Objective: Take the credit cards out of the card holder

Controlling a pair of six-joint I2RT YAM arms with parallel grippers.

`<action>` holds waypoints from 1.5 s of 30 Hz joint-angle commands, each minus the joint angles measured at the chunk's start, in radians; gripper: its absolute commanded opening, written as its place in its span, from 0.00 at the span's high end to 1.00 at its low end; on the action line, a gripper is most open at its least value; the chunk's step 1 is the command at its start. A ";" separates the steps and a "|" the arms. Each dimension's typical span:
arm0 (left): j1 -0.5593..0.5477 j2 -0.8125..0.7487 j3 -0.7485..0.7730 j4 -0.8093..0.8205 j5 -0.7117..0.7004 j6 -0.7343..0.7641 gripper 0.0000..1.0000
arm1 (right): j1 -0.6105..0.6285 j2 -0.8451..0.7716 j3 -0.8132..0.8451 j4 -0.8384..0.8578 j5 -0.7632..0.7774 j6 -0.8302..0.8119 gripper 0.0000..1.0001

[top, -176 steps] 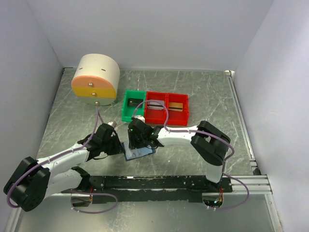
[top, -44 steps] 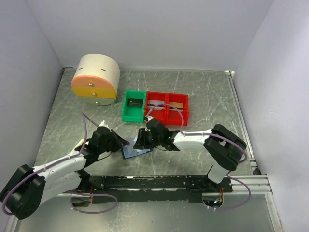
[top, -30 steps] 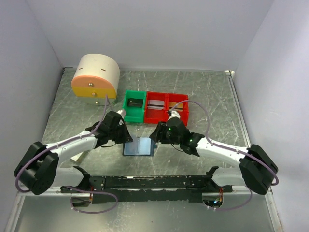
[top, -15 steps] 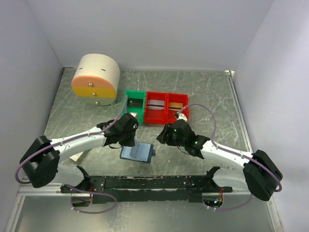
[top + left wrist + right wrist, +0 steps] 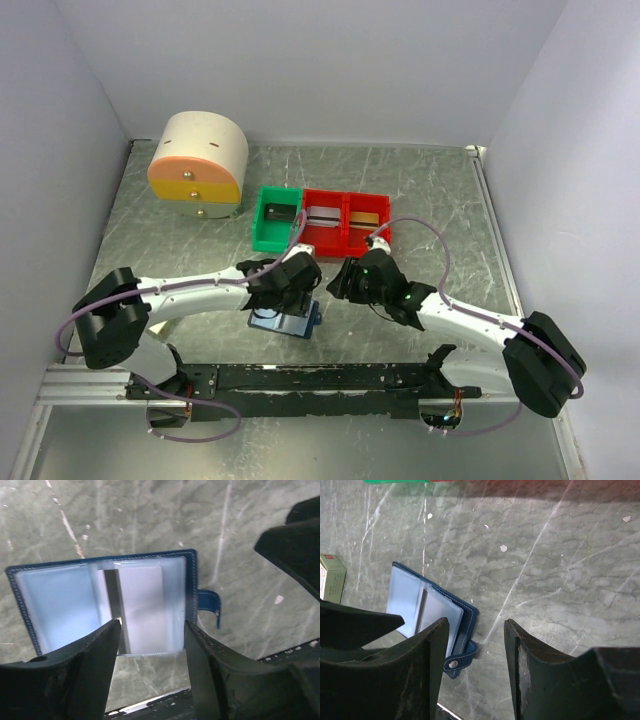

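The navy card holder is lying spread open, pale blue lining up, on the scratched metal table just on the near side of the green bin, its strap tab sticking out sideways. Whether anything is sitting in its pockets I cannot tell. The left gripper is hovering right over it, in front of that bin, jaws standing well apart and gripping nothing. The right gripper is hanging further right of the green bin, jaws likewise parted and empty, above bare table. In the red bin joined to the green bin's right side, a pale grey card and a gold-tan card are lying in separate compartments. A small cream box with a red label is sitting well to the left of the card holder.
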 commanded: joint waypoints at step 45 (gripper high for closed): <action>0.341 -0.208 -0.385 0.312 0.363 0.073 0.55 | 0.159 0.502 0.267 -0.053 -0.150 -0.198 0.68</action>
